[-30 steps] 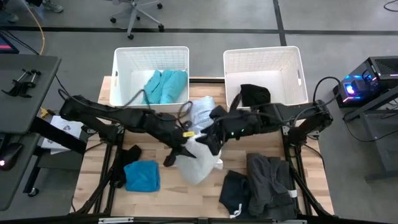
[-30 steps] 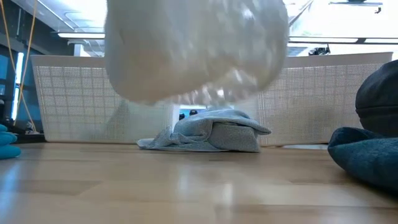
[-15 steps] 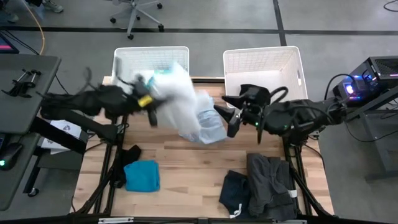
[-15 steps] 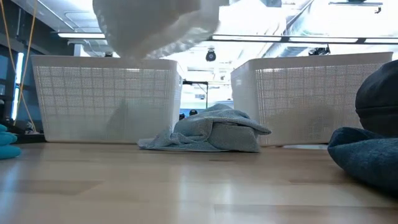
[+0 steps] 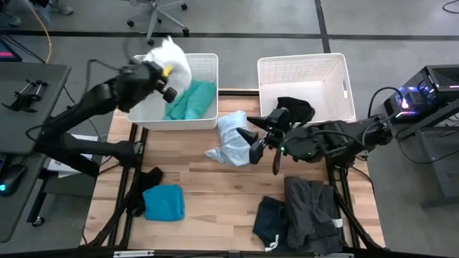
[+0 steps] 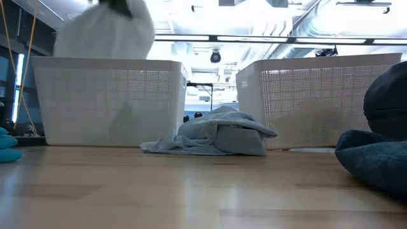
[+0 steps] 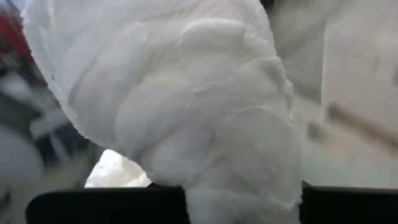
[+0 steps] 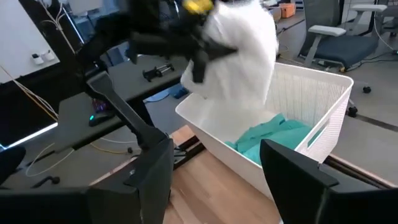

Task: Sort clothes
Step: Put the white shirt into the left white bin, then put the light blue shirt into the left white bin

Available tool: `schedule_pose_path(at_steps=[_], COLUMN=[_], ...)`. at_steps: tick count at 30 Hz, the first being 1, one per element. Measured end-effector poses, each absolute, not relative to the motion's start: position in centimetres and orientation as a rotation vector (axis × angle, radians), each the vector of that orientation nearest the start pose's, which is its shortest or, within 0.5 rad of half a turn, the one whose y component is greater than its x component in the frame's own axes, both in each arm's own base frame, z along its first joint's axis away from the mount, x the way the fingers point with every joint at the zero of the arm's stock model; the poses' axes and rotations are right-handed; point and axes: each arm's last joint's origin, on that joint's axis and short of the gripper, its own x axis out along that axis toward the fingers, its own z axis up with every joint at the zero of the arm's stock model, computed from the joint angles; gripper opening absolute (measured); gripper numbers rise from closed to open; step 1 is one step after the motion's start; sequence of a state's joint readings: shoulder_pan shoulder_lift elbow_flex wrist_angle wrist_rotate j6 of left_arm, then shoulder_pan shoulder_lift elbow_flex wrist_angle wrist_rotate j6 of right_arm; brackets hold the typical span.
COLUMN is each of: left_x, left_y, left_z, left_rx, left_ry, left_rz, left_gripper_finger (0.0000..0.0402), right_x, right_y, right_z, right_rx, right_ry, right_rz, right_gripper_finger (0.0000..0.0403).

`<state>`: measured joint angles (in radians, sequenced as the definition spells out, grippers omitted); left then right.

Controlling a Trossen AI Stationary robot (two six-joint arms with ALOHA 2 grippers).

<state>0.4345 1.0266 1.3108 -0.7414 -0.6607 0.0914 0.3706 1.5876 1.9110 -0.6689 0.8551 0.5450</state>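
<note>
My left gripper (image 5: 166,73) is shut on a white garment (image 5: 174,53) above the far left corner of the left white basket (image 5: 209,59), which holds teal clothes (image 5: 192,99). The garment shows above the basket's rim in the low view (image 6: 105,32) and fills the left wrist view (image 7: 186,99). My right gripper (image 5: 262,149) is open and empty above the table's middle, beside a pale blue garment (image 5: 231,140) lying crumpled on the wood. A black garment (image 5: 294,109) lies in the right basket, by its near wall (image 5: 337,107). My left gripper pinches a bunched part of the white garment (image 7: 242,202) between its two fingers. The rest of the garment bulges out past the fingers in a loose lump. It is lifted clear, over the left basket (image 8: 323,93).
A bright blue garment (image 5: 163,202) lies near the table's front left. Dark grey (image 5: 312,208) and black (image 5: 271,221) garments lie at the front right. The two baskets stand along the far edge. Bare wood (image 5: 215,193) lies in the front middle.
My left gripper has swung up and toward the table's far left, from the table's middle to above the left basket, carrying the white garment lifted clear. My right gripper has moved up and a little toward the far side. The pale blue garment, partly hidden before, shows now.
</note>
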Motion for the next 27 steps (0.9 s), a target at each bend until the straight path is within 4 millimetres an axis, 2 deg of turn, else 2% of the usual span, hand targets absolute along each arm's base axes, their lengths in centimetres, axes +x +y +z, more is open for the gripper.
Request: schedule_pose_path(at_steps=[4,8,12,15,19,24,27], left_x=[16.4,16.8,17.0,16.9,16.5,15.2,14.4], left_y=[11.6,13.0,13.9,14.1,13.8,12.9,12.3], left_z=[36.9,33.2,31.7,32.4,35.5,39.8,41.1], left_rx=[-0.027,-0.142,-0.214,-0.233,-0.232,-0.229,-0.226], left_ry=[0.731,0.877,0.944,0.93,0.811,0.63,0.571], left_rz=[1.085,1.085,1.08,1.023,1.015,1.035,1.038], left_gripper_finger=[0.0051,0.0091,0.0148,0.0188,0.0229,0.0242,0.0243], right_x=[30.8,30.7,30.4,30.4,30.3,30.3,30.3], right_y=[10.1,10.8,11.4,11.6,11.6,11.6,11.5], right_z=[47.0,46.9,46.9,46.9,46.8,46.7,46.6], right_rx=[0.333,0.364,0.364,0.365,0.381,0.373,0.371], right_ry=[0.165,0.177,0.182,0.183,0.185,0.202,0.209], right_rz=[-0.504,-0.453,-0.429,-0.422,-0.424,-0.43,-0.44], right_gripper_finger=[0.0224,0.0224,0.0224,0.0224,0.0224,0.0224,0.0224])
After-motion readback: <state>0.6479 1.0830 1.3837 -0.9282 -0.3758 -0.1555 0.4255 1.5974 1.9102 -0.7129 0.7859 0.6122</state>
